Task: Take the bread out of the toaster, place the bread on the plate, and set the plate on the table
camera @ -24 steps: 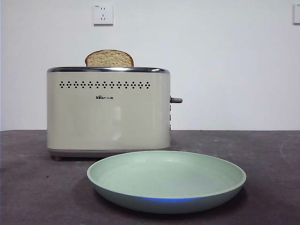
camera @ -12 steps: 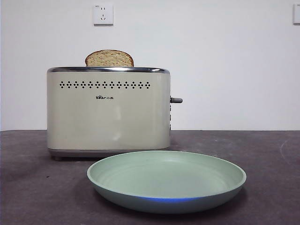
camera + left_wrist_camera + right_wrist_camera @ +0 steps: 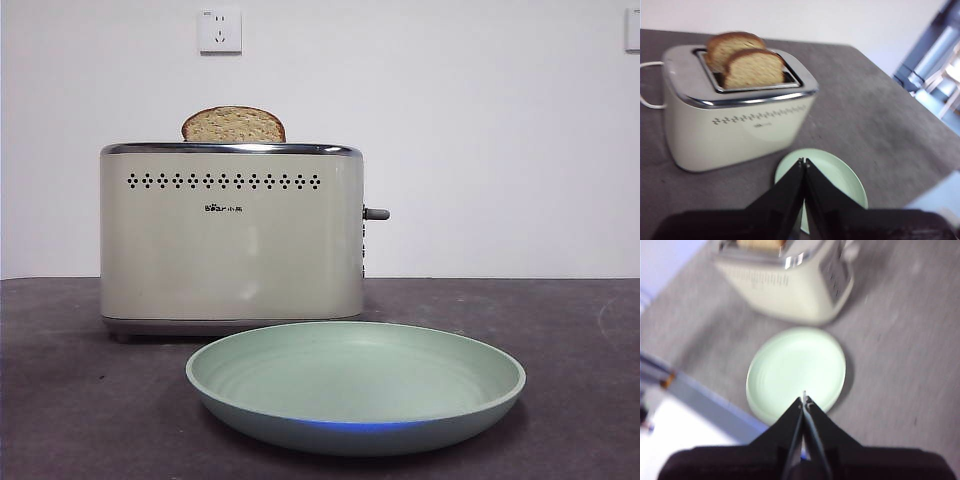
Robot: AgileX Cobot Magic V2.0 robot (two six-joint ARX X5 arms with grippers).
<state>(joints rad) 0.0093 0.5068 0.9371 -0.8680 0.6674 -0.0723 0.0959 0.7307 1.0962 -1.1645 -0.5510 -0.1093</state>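
The cream toaster (image 3: 231, 240) stands on the dark table (image 3: 560, 380). The tan bread (image 3: 233, 125) stands upright in its slot with its domed top showing. In the left wrist view the bread (image 3: 754, 70) is the nearer slice, and a second, darker slice (image 3: 730, 44) stands behind it. The mint-green plate (image 3: 355, 385) lies on the table in front of the toaster. My left gripper (image 3: 804, 162) is shut and empty, above the plate's (image 3: 840, 175) near side. My right gripper (image 3: 804, 399) is shut and empty, high over the plate's (image 3: 796, 371) rim. Neither gripper shows in the front view.
A white cable (image 3: 646, 85) loops from the toaster's far end. The grey lever (image 3: 376, 213) sticks out from the toaster's right side. A wall socket (image 3: 220, 30) sits on the white wall behind. The table's edge (image 3: 715, 405) runs near the plate.
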